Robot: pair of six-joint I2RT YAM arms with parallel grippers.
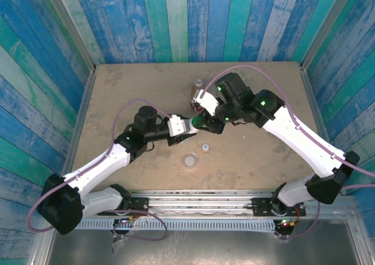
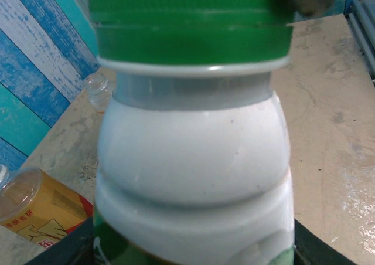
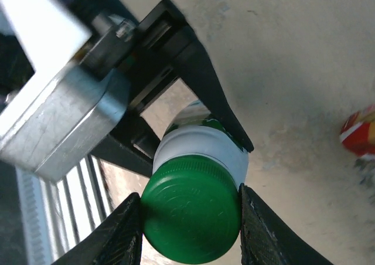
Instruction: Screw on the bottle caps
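The white bottle [image 2: 193, 159] with the green-red label hangs above mid-table, my left gripper [image 1: 192, 126] shut round its body. The dark green cap [image 3: 190, 215] sits on its neck, and my right gripper [image 3: 190, 235] is shut on that cap, one finger on each side. The cap [image 2: 193, 24] shows blurred in the left wrist view. The amber bottle [image 1: 198, 95] and the short clear bottle [image 1: 199, 83] stand uncapped just behind. The pale grey cap [image 1: 189, 159] and the tiny white cap [image 1: 205, 146] lie on the table in front.
Both arms meet over the middle of the tan table [image 1: 129, 95], the right gripper [image 1: 205, 118] close to the amber bottle [image 3: 358, 130]. Blue-green plank walls [image 1: 176, 19] close in the back and sides. A metal rail [image 1: 199, 197] runs along the near edge.
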